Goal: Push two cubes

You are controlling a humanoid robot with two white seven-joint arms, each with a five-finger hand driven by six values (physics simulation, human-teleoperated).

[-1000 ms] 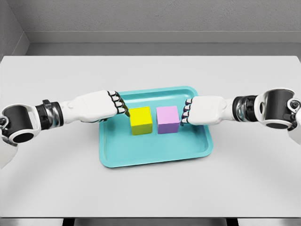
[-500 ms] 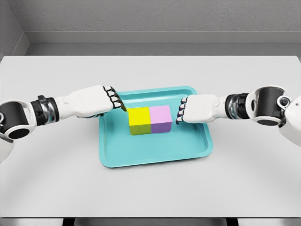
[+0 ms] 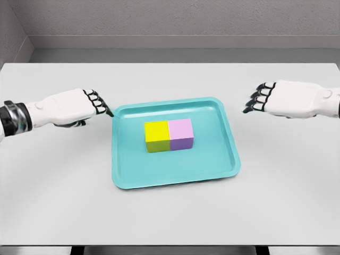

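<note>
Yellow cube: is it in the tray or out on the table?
In. The yellow cube sits on the floor of the teal tray, inside its rim, side by side against the pink cube.

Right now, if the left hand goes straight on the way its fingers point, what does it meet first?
Probably the tray: the left hand points right, its fingertips near the tray's left rim. Beyond the rim stands the yellow cube. Its height above the table is unclear, so it might pass over the rim.

A teal tray lies on a white table.
</note>
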